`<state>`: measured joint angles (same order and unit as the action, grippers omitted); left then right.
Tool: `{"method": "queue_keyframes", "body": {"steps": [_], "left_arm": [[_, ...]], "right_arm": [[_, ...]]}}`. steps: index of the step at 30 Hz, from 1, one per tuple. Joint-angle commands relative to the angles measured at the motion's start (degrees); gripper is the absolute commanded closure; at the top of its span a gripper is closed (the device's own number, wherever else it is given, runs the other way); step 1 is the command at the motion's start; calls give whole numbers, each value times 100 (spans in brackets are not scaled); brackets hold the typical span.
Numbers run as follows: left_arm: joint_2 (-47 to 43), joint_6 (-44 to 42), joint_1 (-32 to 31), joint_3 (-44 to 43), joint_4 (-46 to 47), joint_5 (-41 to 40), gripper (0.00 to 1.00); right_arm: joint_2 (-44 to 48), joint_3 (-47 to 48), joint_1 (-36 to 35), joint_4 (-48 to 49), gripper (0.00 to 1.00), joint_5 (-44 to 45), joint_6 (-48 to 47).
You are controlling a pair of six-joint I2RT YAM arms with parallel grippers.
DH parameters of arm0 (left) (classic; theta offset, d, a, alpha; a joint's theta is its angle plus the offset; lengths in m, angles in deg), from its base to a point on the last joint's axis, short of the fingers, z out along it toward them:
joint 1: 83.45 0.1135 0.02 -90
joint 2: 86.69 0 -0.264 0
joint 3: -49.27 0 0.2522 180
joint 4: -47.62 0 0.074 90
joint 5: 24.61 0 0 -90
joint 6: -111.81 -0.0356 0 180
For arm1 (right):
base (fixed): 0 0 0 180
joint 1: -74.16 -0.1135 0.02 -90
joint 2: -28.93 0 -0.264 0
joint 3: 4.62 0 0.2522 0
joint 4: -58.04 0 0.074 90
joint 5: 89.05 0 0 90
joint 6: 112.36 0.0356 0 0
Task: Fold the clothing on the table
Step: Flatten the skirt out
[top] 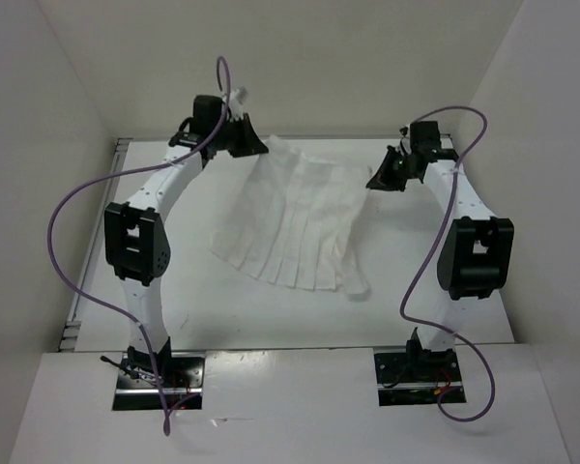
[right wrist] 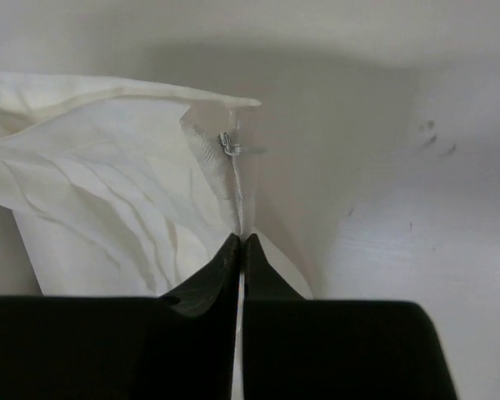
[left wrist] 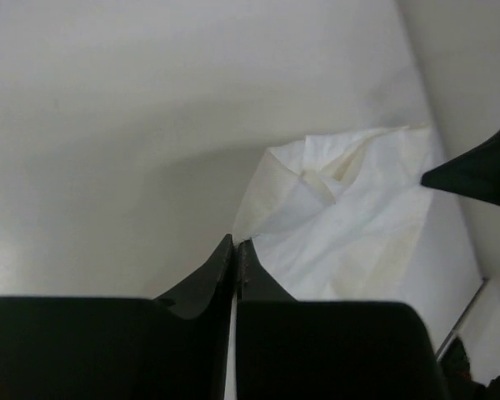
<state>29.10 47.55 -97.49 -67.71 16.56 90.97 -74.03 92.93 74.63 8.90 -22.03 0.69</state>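
1. A white, thin, pleated fabric garment (top: 295, 222), fan-shaped like a skirt, is held up by its far edge over the far side of a flat, plain white rectangular tabletop (top: 203, 309), between two white robot arms.
2. The black two-fingered left tool (top: 249, 143) is pressed together on the garment's far left corner. In the left wrist view, the fabric edge runs straight into the pinched tips.
3. The black right tool (top: 382, 177) is likewise clamped, on the garment's far right corner. In the right wrist view, a small silver zip pull (right wrist: 227, 143) sits on the fabric just above the closed tips.
4. The garment's narrow end stretches between the two tools.
5. Its wider pleated hem fans out toward the arm bases, resting on the tabletop, well apart from both tools.
6. The hem's near right corner is slightly curled.
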Motion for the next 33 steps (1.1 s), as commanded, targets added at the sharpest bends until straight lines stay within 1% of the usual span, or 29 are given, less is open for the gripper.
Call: {"method": "queue_keyframes", "body": {"steps": [1, 2, 3, 5, 6, 7, 9, 11, 13, 15, 16, 17, 18, 19, 20, 21, 22, 24, 25, 27, 28, 32, 33], "left_arm": [[-65, 361, 367, -1251, 148, 728, 100], [-13, 362, 428, -1479, 148, 851, 100], [92, 449, 533, -2039, 70, 1026, 100], [408, 450, 613, -2796, -264, 1080, 100], [575, 502, 683, -3801, -718, 1237, 100], [1003, 503, 684, -4437, -1018, 1317, 100], [1358, 433, 736, -5764, -1616, 1553, 100], [905, 503, 824, -5140, -1242, 1652, 100], [744, 232, 824, -4928, -1423, 1722, 100], [595, -137, 675, -4648, -1732, 1530, 100], [298, -87, 675, -4272, -1576, 1529, 100], [104, -8, 675, -3763, -1314, 1633, 100], [-272, 132, 675, -2723, -798, 1712, 100], [-450, 133, 675, -2251, -610, 1713, 100], [-617, 133, 727, -1794, -303, 1713, 100], [-801, 194, 728, -1337, -135, 1713, 100], [-1169, 273, 780, -445, 145, 1713, 100], [-1724, 344, 832, 220, 314, 1835, 100], [-1935, 344, 833, 728, 385, 1906, 100], [-2339, 397, 833, 1083, 464, 2055, 100], [-2707, 397, 833, 1189, 464, 2056, 100], [-3386, 502, 833, 1462, 192, 2713, 100], [-3674, 598, 833, 1567, 192, 2846, 100]], "right_arm": [[610, 1024, 67, -241, 100, -128, -494], [610, 1199, 67, -242, 100, -128, -494], [610, 1532, 67, -311, 100, -128, -555], [663, 1859, 67, -312, 100, -128, -617], [663, 2226, 67, -312, 100, -128, -696], [663, 2430, 67, -312, 100, -180, -749], [733, 2868, 67, -312, 100, -180, -836], [917, 3038, 67, -312, 100, -180, -951], [1163, 3038, 67, -312, 97, -180, -1144], [1513, 2557, 6, -121, 97, -259, -1145], [1637, 2085, 6, -40, 95, -312, -1206], [1760, 1828, -81, 13, 94, -312, -1293], [2014, 1564, -221, 74, 94, -251, -1294], [2138, 1274, -284, 75, 94, -198, -1346], [2279, 723, -336, 136, 94, -198, -1347], [2411, 474, -337, 136, 94, -198, -1347], [2664, 71, -337, 84, 94, -198, -1277], [2920, -160, -337, -91, 94, -329, -1276], [3244, -326, -337, -232, 94, -382, -1276], [3544, -398, -389, -399, 95, -514, -1276], [3694, -398, -390, -487, 95, -662, -1276], [4212, -398, -451, -1215, 95, -919, -1276], [4283, -346, -530, -1330, 95, -979, -1276]]}}
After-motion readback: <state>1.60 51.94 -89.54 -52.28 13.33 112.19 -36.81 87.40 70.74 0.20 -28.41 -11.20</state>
